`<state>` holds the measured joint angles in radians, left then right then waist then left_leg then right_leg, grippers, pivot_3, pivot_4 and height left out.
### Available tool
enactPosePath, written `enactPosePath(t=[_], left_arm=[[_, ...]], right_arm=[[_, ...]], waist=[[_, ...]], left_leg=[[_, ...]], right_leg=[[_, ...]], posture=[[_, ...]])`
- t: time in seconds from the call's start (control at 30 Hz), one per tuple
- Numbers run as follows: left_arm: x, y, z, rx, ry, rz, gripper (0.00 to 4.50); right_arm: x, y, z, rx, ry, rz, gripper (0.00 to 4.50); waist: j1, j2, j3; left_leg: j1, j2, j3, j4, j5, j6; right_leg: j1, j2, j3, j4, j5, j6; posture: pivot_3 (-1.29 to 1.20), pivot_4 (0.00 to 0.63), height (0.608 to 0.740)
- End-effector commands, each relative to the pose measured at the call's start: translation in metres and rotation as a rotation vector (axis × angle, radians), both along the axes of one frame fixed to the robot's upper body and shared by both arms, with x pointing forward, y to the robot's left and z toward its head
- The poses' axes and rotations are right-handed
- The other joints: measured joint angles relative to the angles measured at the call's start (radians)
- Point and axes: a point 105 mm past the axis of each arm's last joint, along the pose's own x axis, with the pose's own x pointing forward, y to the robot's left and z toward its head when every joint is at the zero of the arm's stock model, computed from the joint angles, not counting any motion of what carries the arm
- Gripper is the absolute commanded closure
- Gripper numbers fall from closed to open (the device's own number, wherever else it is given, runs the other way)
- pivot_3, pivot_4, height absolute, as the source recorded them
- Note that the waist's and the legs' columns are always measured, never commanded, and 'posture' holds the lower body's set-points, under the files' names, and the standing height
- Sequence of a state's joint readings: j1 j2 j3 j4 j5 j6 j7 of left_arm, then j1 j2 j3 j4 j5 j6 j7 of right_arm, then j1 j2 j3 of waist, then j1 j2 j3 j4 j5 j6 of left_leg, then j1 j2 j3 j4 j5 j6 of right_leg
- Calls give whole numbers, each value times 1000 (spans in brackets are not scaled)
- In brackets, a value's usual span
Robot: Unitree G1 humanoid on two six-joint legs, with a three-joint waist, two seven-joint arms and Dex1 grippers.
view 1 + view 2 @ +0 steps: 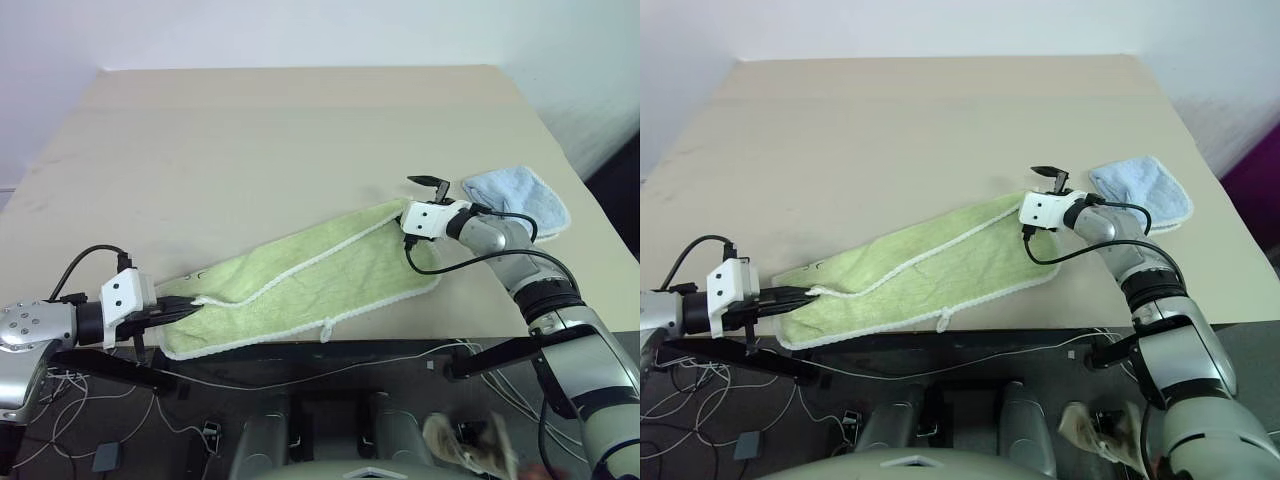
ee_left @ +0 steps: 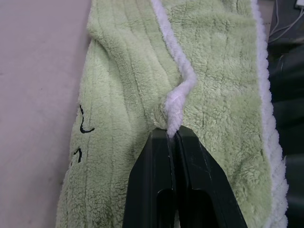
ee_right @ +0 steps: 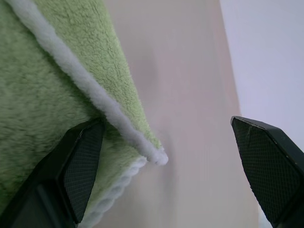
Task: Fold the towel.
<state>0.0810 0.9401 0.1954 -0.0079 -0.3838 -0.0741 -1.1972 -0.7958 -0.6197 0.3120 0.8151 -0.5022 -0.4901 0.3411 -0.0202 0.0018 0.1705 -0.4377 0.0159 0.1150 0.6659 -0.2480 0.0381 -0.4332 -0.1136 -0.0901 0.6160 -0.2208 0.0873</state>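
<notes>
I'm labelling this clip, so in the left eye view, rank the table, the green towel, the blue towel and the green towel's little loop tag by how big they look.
1. Table, largest.
2. Light green towel.
3. Light blue towel, partly hidden by the right arm, so it may be larger than it looks.
4. White loop tag, smallest.

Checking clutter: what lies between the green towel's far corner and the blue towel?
Only the right claw, open, over bare table, seen in the right eye view.

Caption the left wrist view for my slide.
Left gripper shut on the towel's white edging.
</notes>
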Motion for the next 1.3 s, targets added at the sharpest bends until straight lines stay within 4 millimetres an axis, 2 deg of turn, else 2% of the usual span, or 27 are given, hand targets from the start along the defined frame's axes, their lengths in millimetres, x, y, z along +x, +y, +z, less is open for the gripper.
enactPosePath(t=[0.03, 0.37, 0.6, 0.73, 0.87, 0.93, 1.0, 1.1, 1.2, 1.23, 1.3], left_arm=[[-2, -2, 5, -3, -29, 0, 4500], [-3, -6, 0, -19, -32, 15, 4500], [3, -3, -1, -26, -56, 43, 4500], [35, 2, 27, -178, -178, 166, 4500], [80, 7, 50, -189, -302, 272, 4500], [108, 4, 64, -220, -346, 311, 4500], [126, 1, 74, -239, -375, 332, 4500], [160, 2, 109, -298, -466, 426, 4500], [174, 8, 137, -360, -527, 487, 4500], [176, 10, 143, -370, -541, 496, 4500], [174, 21, 168, -395, -613, 520, 4500]], right_arm=[[0, -4, 6, -21, -19, 12, 1184], [-4, -6, 4, -31, -3, 32, 4443], [-2, -13, 17, -38, -50, 17, 4443], [0, -21, 45, 26, -99, -4, 4443], [7, -32, 80, 97, -139, -53, 4443], [17, -37, 97, 119, -162, -99, 4443], [23, -41, 109, 139, -180, -133, 4443], [31, -46, 145, 129, -278, -186, 4443], [31, -48, 175, 161, -346, -198, 4443], [30, -49, 180, 166, -359, -199, 4443], [22, -54, 205, 212, -397, -177, 4443]], waist=[[0, 0, 0], [0, 0, 0], [0, 0, 0], [8, 1, 1], [6, 0, 1], [4, 1, 1], [2, 0, 1], [1, 0, 1], [-2, 0, 2], [-5, 0, 2], [-8, 0, 2]], left_leg=[[0, 0, 0, 0, 0, 0], [0, 0, 0, 0, 0, 0], [0, 0, 0, 0, 0, 0], [0, 0, 0, 0, 0, 0], [0, -1, 0, 1, 0, 0], [1, -1, 0, 1, 0, 0], [2, -1, 3, 1, 1, 0], [3, -1, 5, 1, 1, 0], [2, 0, 6, 0, 1, 0], [2, 0, 6, 0, 1, 0], [2, 0, 7, -1, 1, 0]], right_leg=[[0, 0, 0, 0, 0, 0], [0, 0, 0, 0, 0, 0], [0, 0, 0, 0, 0, 0], [1, 0, 0, 0, 0, 0], [1, 0, 0, 1, 0, 0], [2, 0, 0, 1, 0, 1], [3, 1, 0, 0, 0, 1], [3, 1, 0, 0, 0, 1], [3, 1, 1, 0, 0, 2], [3, 1, 1, 0, 0, 2], [3, 1, 2, 0, -1, 2]], posture=[[0, 150, 740], [0, 150, 740], [0, 150, 740], [0, 150, 740], [0, 150, 740], [0, 150, 740], [0, 150, 740], [0, 150, 740], [0, 150, 740], [0, 150, 740], [0, 150, 740]])
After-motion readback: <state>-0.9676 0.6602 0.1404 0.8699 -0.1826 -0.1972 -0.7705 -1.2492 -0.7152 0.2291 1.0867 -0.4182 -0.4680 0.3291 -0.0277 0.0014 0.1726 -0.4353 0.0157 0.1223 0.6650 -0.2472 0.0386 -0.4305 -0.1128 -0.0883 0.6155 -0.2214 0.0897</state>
